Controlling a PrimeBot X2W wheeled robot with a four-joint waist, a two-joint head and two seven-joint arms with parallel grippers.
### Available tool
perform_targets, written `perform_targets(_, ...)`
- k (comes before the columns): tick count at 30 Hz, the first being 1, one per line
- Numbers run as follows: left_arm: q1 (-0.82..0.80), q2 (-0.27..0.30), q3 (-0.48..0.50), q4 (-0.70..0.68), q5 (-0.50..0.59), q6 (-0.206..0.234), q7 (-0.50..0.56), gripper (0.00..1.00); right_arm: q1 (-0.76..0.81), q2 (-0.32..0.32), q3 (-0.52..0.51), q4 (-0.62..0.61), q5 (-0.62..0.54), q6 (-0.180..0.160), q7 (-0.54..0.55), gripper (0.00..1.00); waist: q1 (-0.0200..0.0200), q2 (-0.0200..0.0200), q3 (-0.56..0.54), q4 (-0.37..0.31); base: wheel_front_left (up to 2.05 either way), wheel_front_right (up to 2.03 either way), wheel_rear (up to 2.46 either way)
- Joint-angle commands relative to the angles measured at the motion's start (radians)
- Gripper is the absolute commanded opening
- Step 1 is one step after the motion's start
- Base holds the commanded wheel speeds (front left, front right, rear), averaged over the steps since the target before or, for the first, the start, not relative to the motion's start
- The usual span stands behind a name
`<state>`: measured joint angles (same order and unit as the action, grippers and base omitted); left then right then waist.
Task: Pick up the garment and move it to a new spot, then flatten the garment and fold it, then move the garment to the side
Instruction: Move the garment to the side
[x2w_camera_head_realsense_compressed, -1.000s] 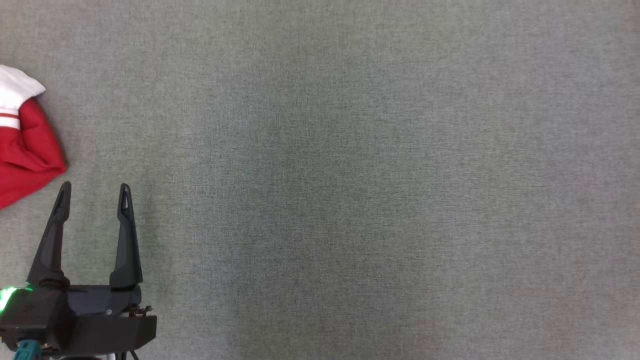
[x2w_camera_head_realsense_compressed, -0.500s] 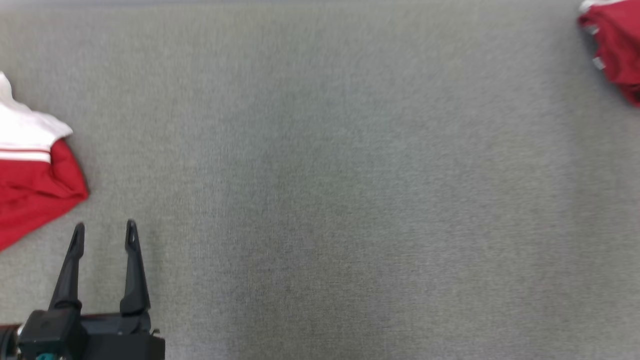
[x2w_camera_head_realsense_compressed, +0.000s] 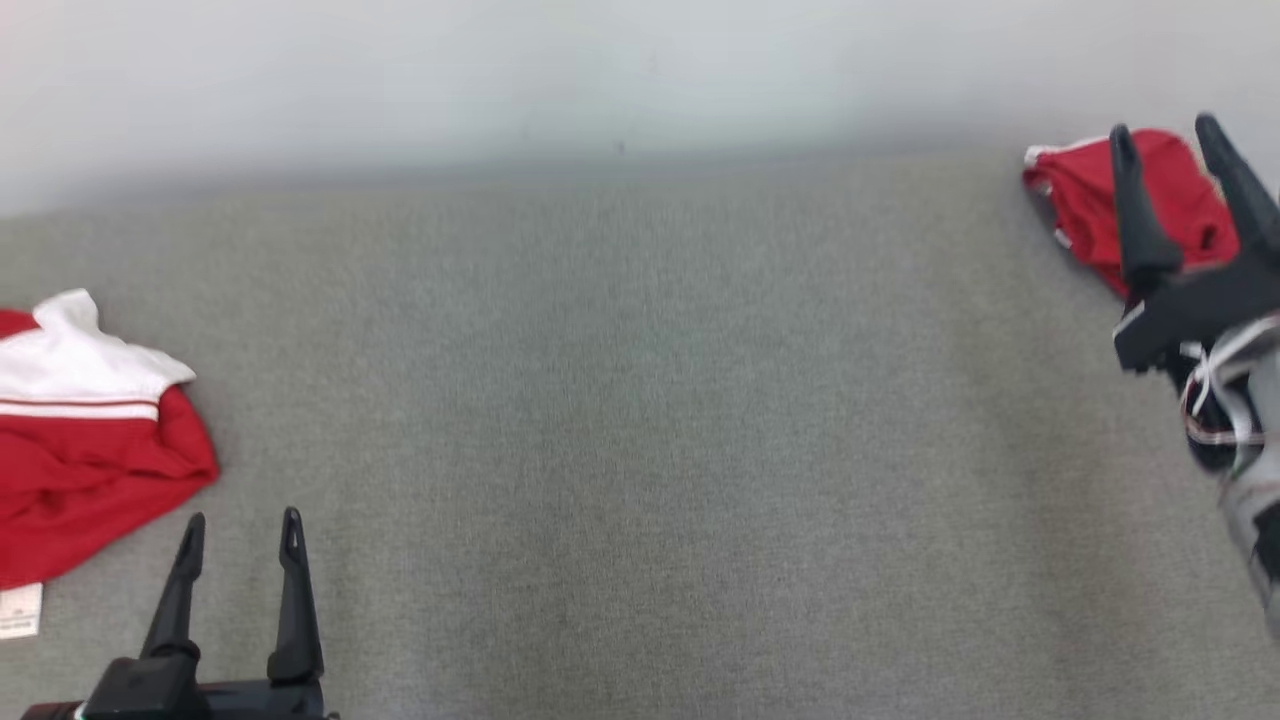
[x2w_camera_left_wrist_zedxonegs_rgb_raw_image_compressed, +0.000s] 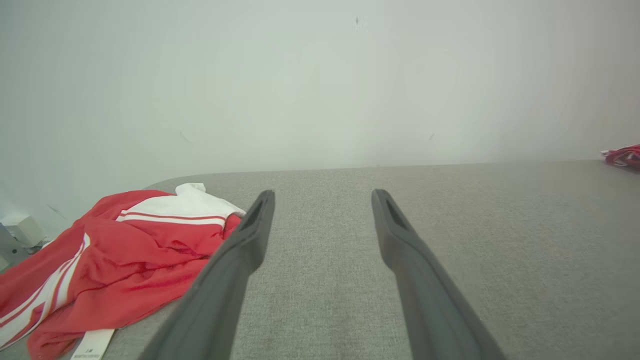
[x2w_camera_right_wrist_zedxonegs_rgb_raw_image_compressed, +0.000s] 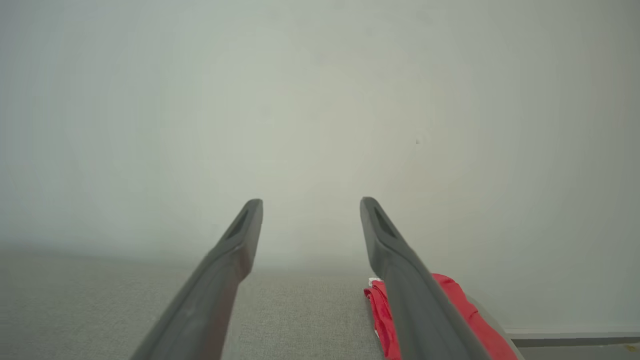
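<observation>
- Moving up: right gripper (x2w_camera_head_realsense_compressed: 1163, 130), jaws apart and empty, faces the red garment (x2w_camera_head_realsense_compressed: 1075, 195) just ahead.
- Left gripper (x2w_camera_head_realsense_compressed: 243, 520) likewise apart; a red-and-white garment (x2w_camera_head_realsense_compressed: 90, 470) lies to its left.
- Next: pull back, still empty.

Head view high, tilted down across grey counter (x2w_camera_head_realsense_compressed: 640, 420) to pale wall (x2w_camera_head_realsense_compressed: 600, 70), both wrist views low over counter, facing wall, left shares red-and-white garment (x2w_camera_head_realsense_compressed: 100, 470) with head view, right shares red garment (x2w_camera_head_realsense_compressed: 1075, 205) with it.
</observation>
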<state>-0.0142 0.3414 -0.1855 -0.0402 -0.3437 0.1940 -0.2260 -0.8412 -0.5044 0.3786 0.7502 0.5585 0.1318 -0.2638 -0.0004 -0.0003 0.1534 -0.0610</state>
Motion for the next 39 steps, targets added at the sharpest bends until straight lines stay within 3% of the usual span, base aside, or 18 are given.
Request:
perform_targets(1,0.021,-0.004,-0.004,0.006,0.001,0.000,0.002,1.00,0.067,0.015,-0.044,-0.047,-0.031,-0.002,0.000,1.00,0.0004,0.0003,-0.074,0.002,0.00,0.00,0.00)
perform_targets(7,0.046,-0.003,-0.024,0.022,0.003,-0.001,0.013,1.00,0.376,0.114,-0.270,-0.292,-0.210,-0.002,0.000,1.00,0.0004,0.0003,-0.134,0.022,0.00,0.00,0.00)
perform_targets(11,0.061,-0.001,-0.025,0.023,0.007,0.013,0.024,1.00,0.556,0.209,-0.366,-0.422,-0.310,-0.002,0.011,1.00,0.0004,0.0003,-0.160,0.026,0.00,0.00,0.00)
perform_targets(17,0.074,0.004,-0.028,0.018,0.014,0.027,0.032,1.00,0.749,0.360,-0.450,-0.594,-0.439,-0.002,0.068,1.00,0.0004,0.0003,-0.176,0.032,0.00,0.00,0.00)
perform_targets(21,0.080,0.009,-0.032,0.027,0.022,0.038,0.040,1.00,0.837,0.422,-0.459,-0.648,-0.515,-0.002,0.091,1.00,0.0004,0.0003,-0.186,0.032,0.00,0.00,0.00)
perform_targets(33,0.084,0.027,-0.050,0.035,0.031,0.048,0.059,1.00,0.904,0.453,-0.437,-0.670,-0.550,-0.002,0.117,1.00,0.0004,0.0003,-0.203,0.026,0.00,0.00,0.00)
perform_targets(39,0.092,0.026,-0.047,0.033,0.018,0.049,0.051,1.00,0.902,0.455,-0.452,-0.663,-0.486,-0.002,0.110,1.00,0.0004,0.0003,-0.206,0.032,0.00,0.00,0.00)
